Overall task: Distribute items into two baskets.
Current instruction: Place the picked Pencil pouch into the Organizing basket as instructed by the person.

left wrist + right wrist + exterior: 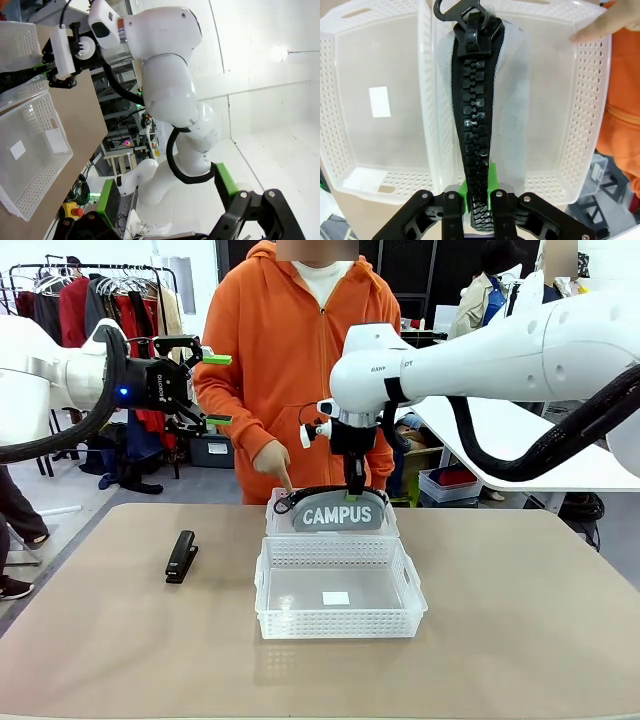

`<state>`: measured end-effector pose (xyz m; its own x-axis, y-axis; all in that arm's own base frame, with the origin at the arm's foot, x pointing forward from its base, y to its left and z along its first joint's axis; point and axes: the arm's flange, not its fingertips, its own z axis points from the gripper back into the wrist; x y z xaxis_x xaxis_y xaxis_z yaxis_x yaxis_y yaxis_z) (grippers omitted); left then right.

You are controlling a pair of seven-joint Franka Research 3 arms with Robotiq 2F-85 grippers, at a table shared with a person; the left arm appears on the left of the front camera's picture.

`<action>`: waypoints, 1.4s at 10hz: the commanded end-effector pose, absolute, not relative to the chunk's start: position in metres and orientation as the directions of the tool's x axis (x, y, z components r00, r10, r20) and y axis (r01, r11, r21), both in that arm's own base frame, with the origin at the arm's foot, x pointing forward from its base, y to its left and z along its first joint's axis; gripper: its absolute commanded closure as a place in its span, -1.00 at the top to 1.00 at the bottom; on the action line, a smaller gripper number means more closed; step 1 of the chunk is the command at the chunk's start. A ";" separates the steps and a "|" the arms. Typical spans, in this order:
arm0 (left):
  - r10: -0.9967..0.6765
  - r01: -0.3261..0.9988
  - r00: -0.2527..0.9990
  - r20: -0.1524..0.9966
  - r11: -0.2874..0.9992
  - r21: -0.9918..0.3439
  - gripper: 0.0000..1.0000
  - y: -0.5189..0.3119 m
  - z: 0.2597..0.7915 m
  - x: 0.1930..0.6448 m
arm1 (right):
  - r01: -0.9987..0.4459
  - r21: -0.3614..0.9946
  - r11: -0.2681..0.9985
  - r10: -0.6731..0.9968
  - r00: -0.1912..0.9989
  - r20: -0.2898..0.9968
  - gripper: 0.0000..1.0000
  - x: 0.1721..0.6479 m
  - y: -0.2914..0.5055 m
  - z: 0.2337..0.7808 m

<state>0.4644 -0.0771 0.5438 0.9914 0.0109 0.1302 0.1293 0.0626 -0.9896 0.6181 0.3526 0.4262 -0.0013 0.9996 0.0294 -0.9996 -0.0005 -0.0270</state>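
**A:** From the front, where's the pencil case (pixel 337 515)?

**B:** It hangs on edge from the right claw (pixel 355 487), which is clamped on its zip side, at the far basket (pixel 274 525). The person's hand (pixel 271 458) points there, probably marking the drop spot. The stapler (pixel 181 556) lies on the table (pixel 520 610), left of the near basket (pixel 340 623).

**A:** And the left claw (pixel 215 390)?

**B:** High at the side, fingers apart, holding nothing. It's likely parked out of the way.

**A:** Its wrist view?

**B:** Green pads (pixel 108 200) spread wide, the near basket bare except for a white label (pixel 18 149).

**A:** The right wrist?

**B:** The claw pinches the black zip. The case dangles lengthwise over the far basket. I cannot tell whether it touches bottom.
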 end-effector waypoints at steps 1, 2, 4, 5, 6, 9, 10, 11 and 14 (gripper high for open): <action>0.012 0.131 0.991 0.132 0.062 -0.989 1.00 -0.077 0.545 0.464 | -0.998 -0.054 0.026 1.000 0.026 -0.001 -1.00 0.626 0.355 0.416; 0.012 0.131 0.991 0.132 0.062 -0.989 1.00 -0.077 0.545 0.464 | -0.999 -0.042 0.032 0.999 0.033 -0.018 -1.00 0.630 0.353 0.406; 0.012 0.131 0.991 0.132 0.062 -0.989 1.00 -0.077 0.545 0.464 | -0.997 -0.030 0.071 0.997 0.072 -0.032 -1.00 0.634 0.352 0.389; 0.012 0.131 0.991 0.132 0.062 -0.989 1.00 -0.077 0.545 0.464 | -0.996 -0.031 0.081 0.996 0.082 -0.028 -1.00 0.635 0.351 0.387; 0.012 0.131 0.991 0.132 0.062 -0.989 1.00 -0.077 0.545 0.464 | -0.995 -0.033 0.089 0.996 0.090 -0.027 -1.00 0.636 0.351 0.385; 0.012 0.131 0.991 0.132 0.062 -0.989 1.00 -0.077 0.545 0.464 | -0.994 -0.023 0.107 0.994 0.107 -0.015 -0.24 0.638 0.348 0.380; 0.012 0.131 0.991 0.132 0.062 -0.989 1.00 -0.077 0.545 0.464 | -0.994 -0.018 0.109 0.994 0.109 -0.013 0.13 0.639 0.347 0.381; 0.012 0.131 0.991 0.132 0.062 -0.989 1.00 -0.077 0.545 0.464 | -0.994 -0.018 0.111 0.994 0.112 -0.010 0.50 0.639 0.348 0.381; 0.012 0.131 0.991 0.132 0.062 -0.989 1.00 -0.077 0.545 0.464 | -0.992 -0.022 0.124 0.992 0.123 0.009 1.00 0.644 0.344 0.390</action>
<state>0.4644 -0.0771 0.5438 0.9914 0.0108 0.1302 0.1293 0.0626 -0.9896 0.6397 0.3428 0.3825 0.1065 0.9943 -0.0108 -0.9942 0.1064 -0.0129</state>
